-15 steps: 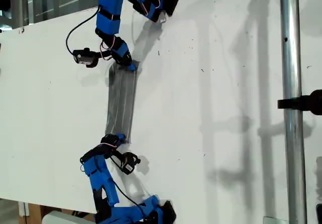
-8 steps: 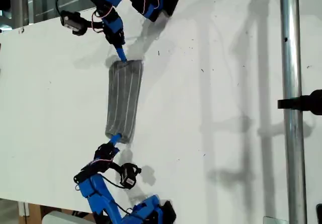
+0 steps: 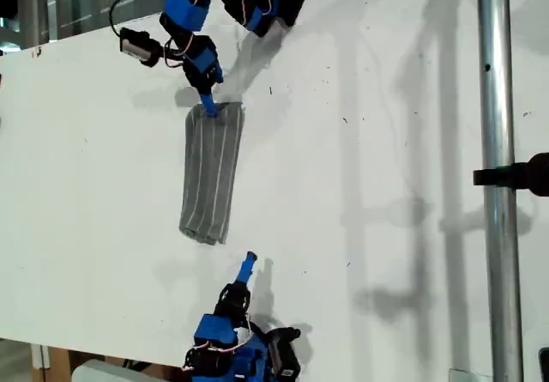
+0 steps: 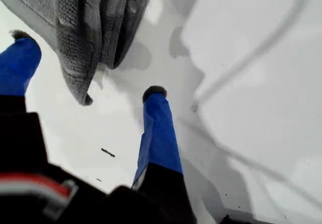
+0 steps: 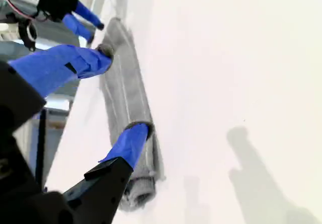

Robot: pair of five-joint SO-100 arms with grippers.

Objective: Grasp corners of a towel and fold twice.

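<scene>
towel position: the towel [image 3: 212, 172] lies on the white table [image 3: 386, 142] as a narrow folded strip; in the exterior view its long axis runs from 12 o'clock to 6 o'clock, leaning slightly toward 1 o'clock at the far end

nearer arm: my first gripper [image 3: 208, 103] sits at the strip's 12 o'clock end, its tip at the cloth edge; my second gripper [image 3: 247, 262] stands apart from the 6 o'clock end, with bare table between

bearing for second gripper: in the exterior view the strip's near end lies at about 11 o'clock from it; the second wrist view looks along the strip's length, with the first arm at the far end

first jaws: spread in the first wrist view; my first gripper [image 4: 86, 63] has one finger on each side of the layered end of the towel [image 4: 85, 27]; they pinch nothing; I cannot tell whether a tip brushes the cloth

second jaws: spread; my second gripper [image 5: 122, 90] is empty, its fingers seen over the towel [image 5: 126, 98] but gripping none of it

judgement: the second fold turns on bringing one short end over the other along the long axis; my first gripper is better placed
</scene>
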